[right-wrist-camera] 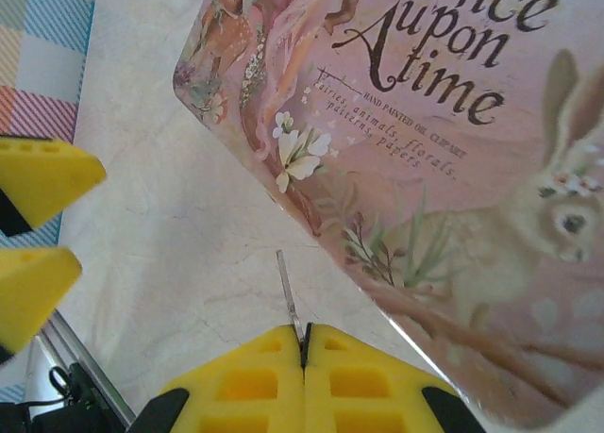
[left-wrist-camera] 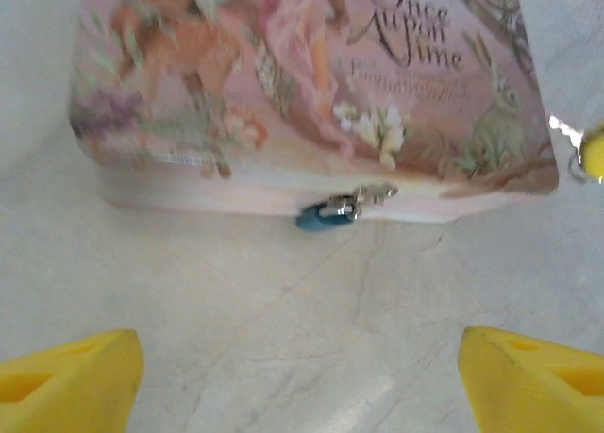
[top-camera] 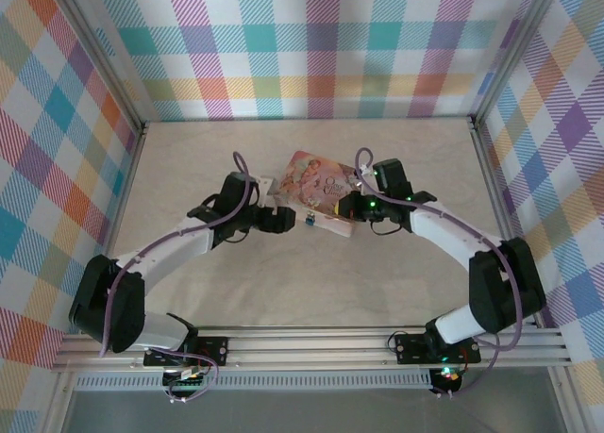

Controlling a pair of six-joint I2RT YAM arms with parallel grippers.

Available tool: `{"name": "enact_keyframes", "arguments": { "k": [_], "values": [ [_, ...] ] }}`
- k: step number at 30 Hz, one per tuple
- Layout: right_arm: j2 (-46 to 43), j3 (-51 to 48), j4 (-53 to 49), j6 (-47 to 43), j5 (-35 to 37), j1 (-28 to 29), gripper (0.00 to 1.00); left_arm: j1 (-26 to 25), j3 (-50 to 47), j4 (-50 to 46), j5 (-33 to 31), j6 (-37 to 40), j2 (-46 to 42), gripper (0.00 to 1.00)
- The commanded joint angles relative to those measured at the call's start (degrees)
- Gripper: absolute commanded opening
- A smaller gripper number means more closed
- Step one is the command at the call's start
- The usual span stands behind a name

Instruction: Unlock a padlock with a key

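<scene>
Blocky yellow right jaws around thin silver key [right-wrist-camera: 290,297]

Box [top-camera: 321,192] pink, printed with fawn, rabbit, white flowers, dark lettering. Padlock [left-wrist-camera: 326,211] blue and silver, key [right-wrist-camera: 288,287] silver; left pincer [left-wrist-camera: 300,381] and right pincer [right-wrist-camera: 304,348] yellow-fingered. Desk [top-camera: 311,291] cream, faintly veined; walls [top-camera: 321,46] pastel plaid.

Top view looks down; 2 close wrist views share the box [left-wrist-camera: 189,93].

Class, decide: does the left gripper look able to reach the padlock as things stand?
Probably yes: the open left gripper faces the padlock at the front of the box, with bare table between.
</scene>
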Motion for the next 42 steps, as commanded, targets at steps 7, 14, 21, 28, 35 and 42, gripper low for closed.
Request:
{"name": "enact_keyframes", "arguments": {
  "k": [7, 14, 21, 28, 35, 42],
  "values": [
    [5.1, 0.4, 9.0, 1.0, -6.0, -3.9, 0.02, -2.6, -7.5, 14.9, 4.0, -3.2, 2.2, 0.82],
    [7.1, -0.5, 7.2, 1.1, -4.0, -4.4, 0.03, -3.7, -7.1, 22.6, 3.3, -2.5, 8.9, 0.79],
    [8.7, -0.8, 3.5, 0.7, -1.5, -4.4, 0.02, -4.0, -4.3, 25.0, 3.8, -0.4, 14.2, 0.77],
    [9.0, -1.6, 3.1, 0.6, -0.8, -4.4, 0.02, -4.2, -3.2, 29.0, 3.6, 0.0, 18.3, 0.72],
    [8.8, -1.7, 2.3, 0.4, -0.7, -4.4, 0.02, -4.9, -1.9, 33.2, 2.5, -1.4, 21.7, 0.7],
    [8.3, -1.8, 1.4, -0.2, -0.3, -4.4, 0.02, -6.2, -0.7, 35.3, 2.8, -2.7, 24.3, 0.68]
  ]
}}
